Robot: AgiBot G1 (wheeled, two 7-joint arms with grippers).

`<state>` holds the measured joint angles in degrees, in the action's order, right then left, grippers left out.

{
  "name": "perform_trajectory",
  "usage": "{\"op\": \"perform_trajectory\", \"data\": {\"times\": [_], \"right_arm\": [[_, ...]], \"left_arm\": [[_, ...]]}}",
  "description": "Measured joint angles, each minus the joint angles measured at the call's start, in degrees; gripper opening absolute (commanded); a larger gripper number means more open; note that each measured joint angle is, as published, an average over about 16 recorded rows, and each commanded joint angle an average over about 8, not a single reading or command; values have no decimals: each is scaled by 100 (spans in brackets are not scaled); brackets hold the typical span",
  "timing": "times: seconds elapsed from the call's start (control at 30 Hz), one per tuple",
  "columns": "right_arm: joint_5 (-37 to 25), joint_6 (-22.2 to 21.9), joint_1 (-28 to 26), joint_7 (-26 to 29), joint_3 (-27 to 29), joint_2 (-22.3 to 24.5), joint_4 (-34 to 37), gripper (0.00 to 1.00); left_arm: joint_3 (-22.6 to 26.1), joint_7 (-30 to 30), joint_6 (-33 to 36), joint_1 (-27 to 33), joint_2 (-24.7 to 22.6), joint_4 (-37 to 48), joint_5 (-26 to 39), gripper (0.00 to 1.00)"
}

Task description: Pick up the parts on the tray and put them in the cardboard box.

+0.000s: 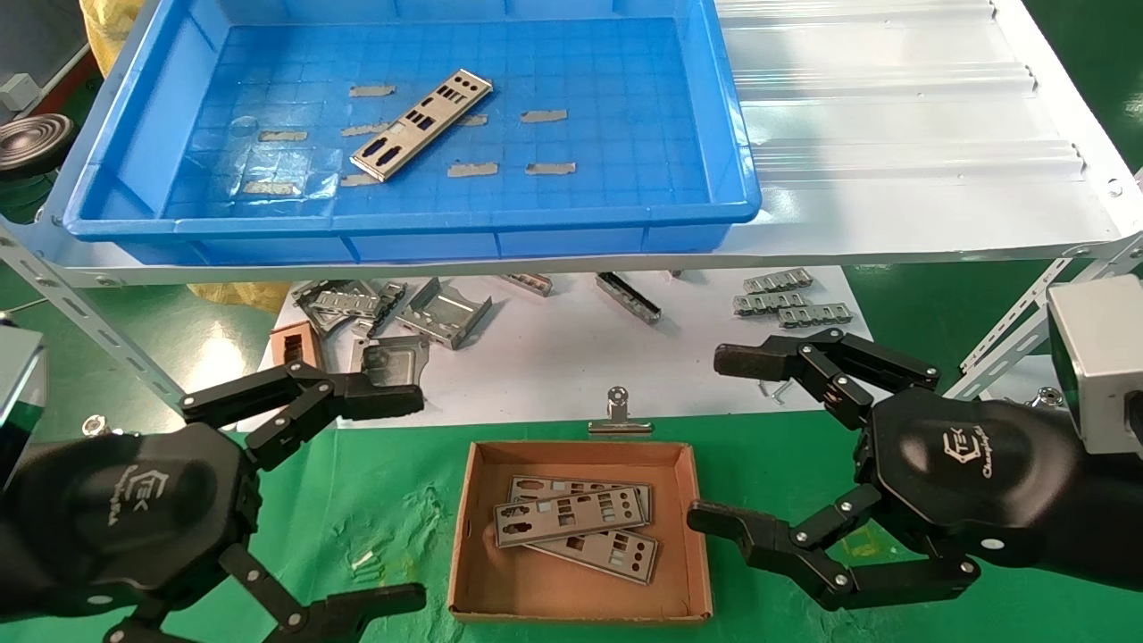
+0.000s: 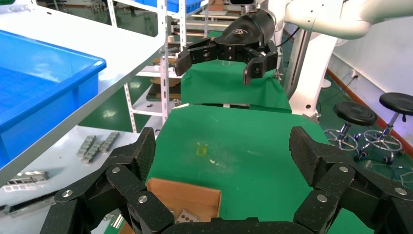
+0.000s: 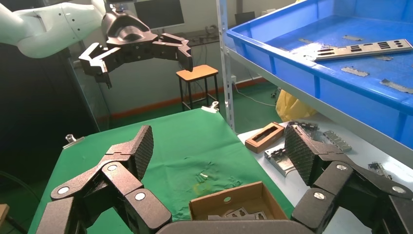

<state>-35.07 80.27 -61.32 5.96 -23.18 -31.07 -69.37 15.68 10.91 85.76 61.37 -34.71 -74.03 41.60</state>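
1. Fingers of my left gripper and right gripper are spread apart, empty, flanking the cardboard box, which holds several plates.
2. Farther off, the last part lies in the tray on the shelf, left of centre, long axis running near-left to far-right; I judge my left arm nearer.

tray far rim cut off by frame edge, lowest part in cardboard box partly covered
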Motion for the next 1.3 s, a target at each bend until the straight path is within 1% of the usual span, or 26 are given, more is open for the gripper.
{"op": "perform_trajectory", "data": {"times": [1.3], "right_arm": [[0,0,0,0,0,0,0,100]], "left_arm": [[42,-26,-9,21,-38,59,30,100]]}}
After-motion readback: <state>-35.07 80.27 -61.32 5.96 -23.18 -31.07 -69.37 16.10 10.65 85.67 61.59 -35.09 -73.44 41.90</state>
